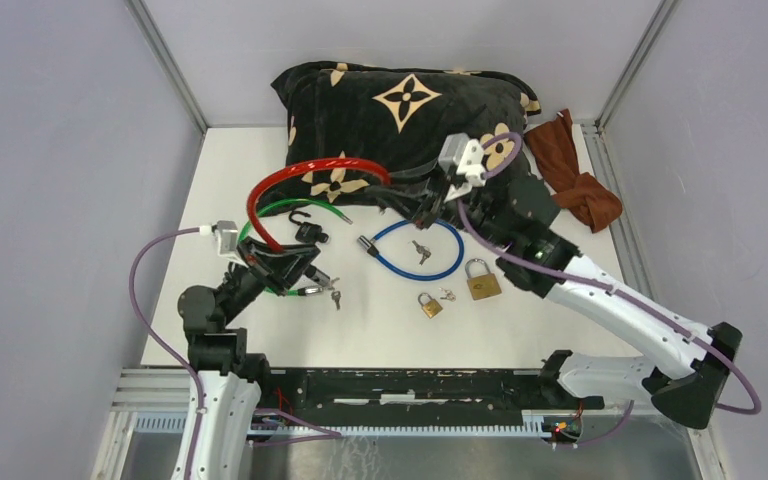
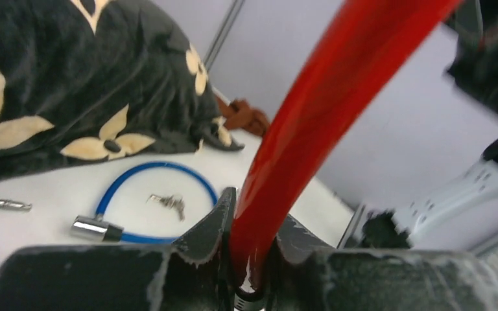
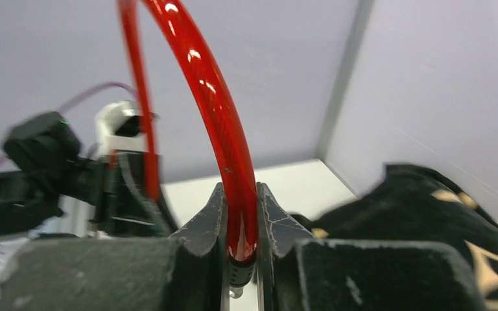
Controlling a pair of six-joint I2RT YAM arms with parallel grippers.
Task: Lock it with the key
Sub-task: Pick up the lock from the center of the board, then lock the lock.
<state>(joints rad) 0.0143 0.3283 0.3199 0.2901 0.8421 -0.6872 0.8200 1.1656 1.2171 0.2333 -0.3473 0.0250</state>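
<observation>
A red cable lock (image 1: 310, 170) arches above the table between my two grippers. My left gripper (image 1: 278, 262) is shut on one end of the red cable (image 2: 298, 129). My right gripper (image 1: 422, 208) is shut on the other end (image 3: 233, 175), just above its black metal tip (image 3: 237, 272). A small bunch of keys (image 1: 420, 250) lies inside a blue cable lock loop (image 1: 415, 250); both show in the left wrist view, the keys (image 2: 168, 202) inside the blue loop (image 2: 136, 181). Another key (image 1: 336, 296) lies by the left gripper.
A black patterned pillow (image 1: 400, 110) lies at the back, a brown cloth (image 1: 575, 180) at the back right. A green cable lock (image 1: 290, 215) and a black padlock lie by the left gripper. Two brass padlocks (image 1: 481, 281) (image 1: 429, 305) sit in front.
</observation>
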